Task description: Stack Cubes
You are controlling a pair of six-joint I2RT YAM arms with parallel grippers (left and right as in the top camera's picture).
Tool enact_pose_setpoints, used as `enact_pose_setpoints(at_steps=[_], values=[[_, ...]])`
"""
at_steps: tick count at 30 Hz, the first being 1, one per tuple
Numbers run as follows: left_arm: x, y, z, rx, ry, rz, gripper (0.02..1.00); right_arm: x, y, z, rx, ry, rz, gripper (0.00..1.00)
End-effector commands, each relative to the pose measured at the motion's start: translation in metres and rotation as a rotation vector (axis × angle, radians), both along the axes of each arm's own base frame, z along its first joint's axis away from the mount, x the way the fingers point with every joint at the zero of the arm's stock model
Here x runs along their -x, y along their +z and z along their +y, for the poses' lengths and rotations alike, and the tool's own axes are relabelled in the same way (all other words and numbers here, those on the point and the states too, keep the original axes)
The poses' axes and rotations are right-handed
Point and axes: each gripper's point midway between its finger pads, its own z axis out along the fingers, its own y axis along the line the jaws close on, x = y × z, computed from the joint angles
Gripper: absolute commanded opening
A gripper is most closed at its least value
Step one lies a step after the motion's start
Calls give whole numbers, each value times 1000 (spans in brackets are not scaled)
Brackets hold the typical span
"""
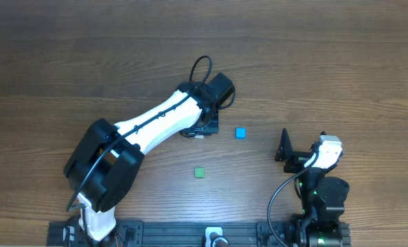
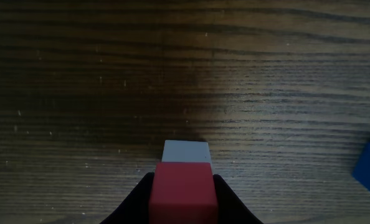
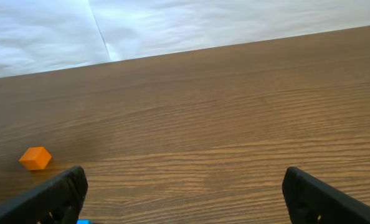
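Red cube (image 2: 182, 191), sharp-edged, pale grey cube (image 2: 186, 151) just beyond.

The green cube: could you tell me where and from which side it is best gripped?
Take the green cube by two opposite side faces, coming straight down from above. It lies flat on the table, apart from the blue cube, with bare wood on every side, so either pair should be reachable.

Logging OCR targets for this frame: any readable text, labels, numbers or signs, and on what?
None readable.
Small red cube in the left gripper, pale grey cube, blue cube, green cube, orange cube: plain faces, no print.
Brown wooden tabletop: grain only.
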Motion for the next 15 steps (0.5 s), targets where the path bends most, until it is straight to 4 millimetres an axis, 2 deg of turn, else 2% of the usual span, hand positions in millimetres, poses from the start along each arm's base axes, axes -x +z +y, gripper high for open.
enact_pose_setpoints(at_steps=[1,8,12,15], values=[[-3,-4,-2,-8,13,-1,205,1,-4,3,-1,17,17,989],[-3,-4,-2,-8,13,-1,356,1,-4,3,-1,17,17,993],[-3,-4,-3,-6,12,0,384,1,-4,3,-1,17,17,993],[-3,-4,-3,-5,12,1,518,1,-4,3,-1,17,17,991]])
